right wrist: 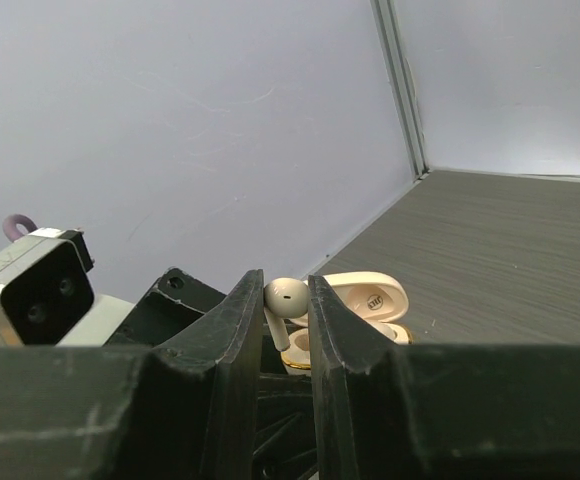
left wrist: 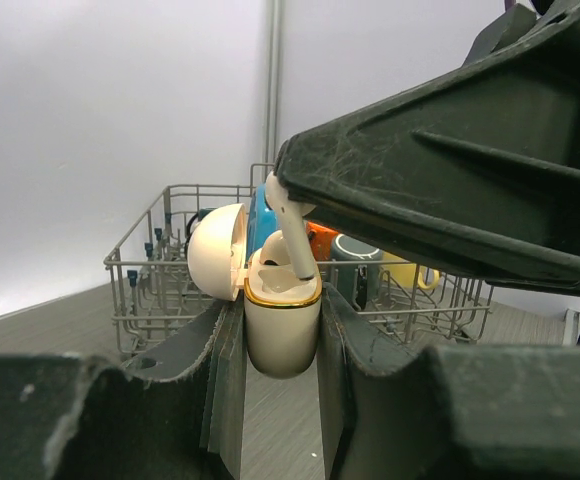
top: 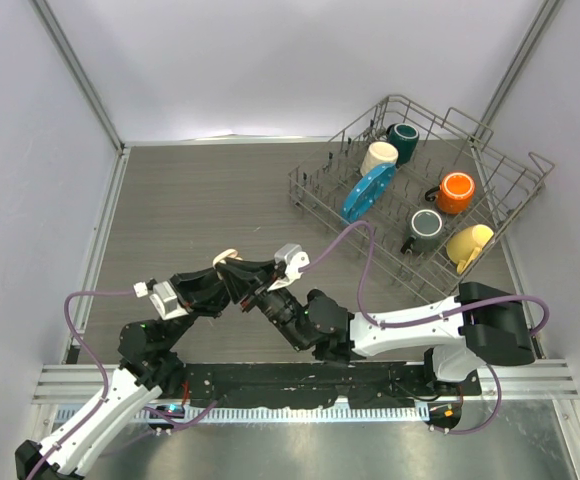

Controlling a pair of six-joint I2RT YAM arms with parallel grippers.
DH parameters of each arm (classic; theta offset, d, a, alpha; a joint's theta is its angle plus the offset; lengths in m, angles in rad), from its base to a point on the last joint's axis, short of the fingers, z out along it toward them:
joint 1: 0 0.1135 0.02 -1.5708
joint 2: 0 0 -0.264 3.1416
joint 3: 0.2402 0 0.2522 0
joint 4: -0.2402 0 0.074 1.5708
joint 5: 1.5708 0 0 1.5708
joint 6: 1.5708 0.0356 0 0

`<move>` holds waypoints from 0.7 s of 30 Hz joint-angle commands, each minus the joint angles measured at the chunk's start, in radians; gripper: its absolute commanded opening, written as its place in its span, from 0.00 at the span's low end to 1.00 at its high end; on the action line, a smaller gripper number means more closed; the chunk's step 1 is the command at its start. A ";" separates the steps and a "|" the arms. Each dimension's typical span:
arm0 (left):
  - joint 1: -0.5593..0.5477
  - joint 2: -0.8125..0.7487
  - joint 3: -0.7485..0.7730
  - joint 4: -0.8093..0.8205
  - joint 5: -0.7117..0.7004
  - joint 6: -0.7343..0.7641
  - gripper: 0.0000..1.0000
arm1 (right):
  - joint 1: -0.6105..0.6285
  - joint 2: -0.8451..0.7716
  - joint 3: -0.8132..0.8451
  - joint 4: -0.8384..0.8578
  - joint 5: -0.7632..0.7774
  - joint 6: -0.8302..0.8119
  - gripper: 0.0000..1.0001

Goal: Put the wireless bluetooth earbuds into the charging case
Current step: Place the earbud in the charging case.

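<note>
Above the worktop (top: pixel 200 190), towards its near edge, the two arms meet. The left gripper (left wrist: pixel 282 352) is closed on the lower body of the charging case (left wrist: pixel 283 320). It holds the case clear of the surface, mouth upward, with the lid (left wrist: pixel 217 252) hinged open to one side. The right gripper (right wrist: pixel 288 322) is closed on the rounded head of one pale earbud (left wrist: pixel 292 235), directly over the case. The earbud's long axis runs head to stem, close to upright with a slight tilt. The stem points down, its tip at or just inside the case mouth; seating depth cannot be confirmed. Another earbud is visible, seated in the case.

Assessment: the earbud is judged very light, rigid and glossy, and liable to slip or rotate in the grip. The head is the correct hold, leaving the stem free to enter its well. The case is likewise smooth, rounded and hard; a hold low on its flanks leaves mouth and lid unobstructed.
</note>
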 commanded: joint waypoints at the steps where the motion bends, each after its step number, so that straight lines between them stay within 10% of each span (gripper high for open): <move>1: 0.000 -0.010 -0.041 0.043 0.006 0.003 0.00 | -0.011 0.004 0.038 0.013 0.040 -0.007 0.01; 21: 0.000 -0.032 -0.045 0.054 -0.055 0.000 0.00 | -0.025 0.007 0.015 -0.036 0.020 0.046 0.01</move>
